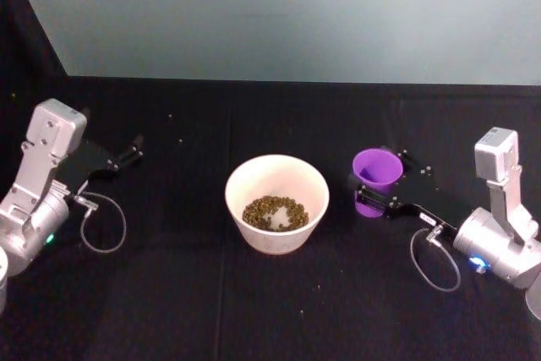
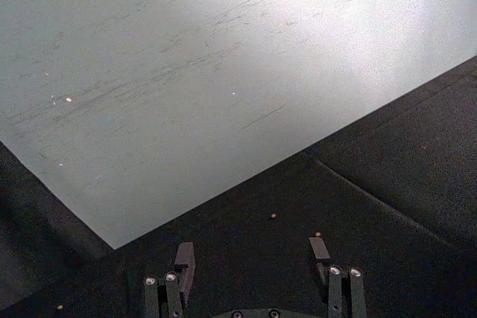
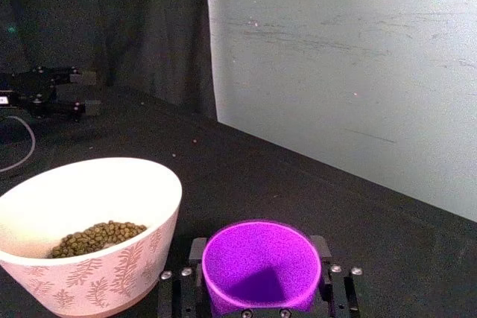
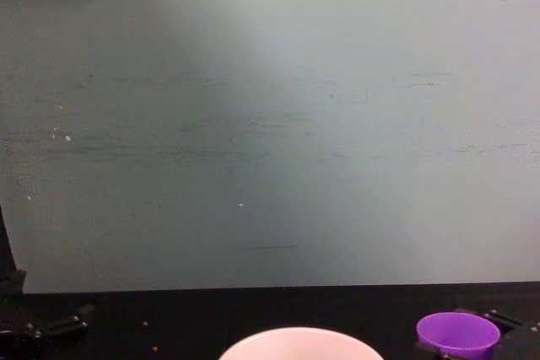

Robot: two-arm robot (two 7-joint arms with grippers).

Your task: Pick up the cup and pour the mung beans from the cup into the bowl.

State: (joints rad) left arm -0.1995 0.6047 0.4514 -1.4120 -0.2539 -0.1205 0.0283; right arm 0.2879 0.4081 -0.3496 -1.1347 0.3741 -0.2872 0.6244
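Fingers [image 3: 328, 255] of the right gripper [image 3: 257, 288] pinched the empty-looking cup [image 3: 261, 266] beside the bowl [image 1: 277, 205]; an abrupt release could topple it. Left gripper [image 2: 253, 258] idled, spread.

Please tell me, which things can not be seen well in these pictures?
- Cup base: right wrist view, cut off by the bottom edge; the right gripper flanks it.
- Bowl: chest view, cut by the bottom edge.
- Whether the cup's base rests on the table: head view, gripper in front.
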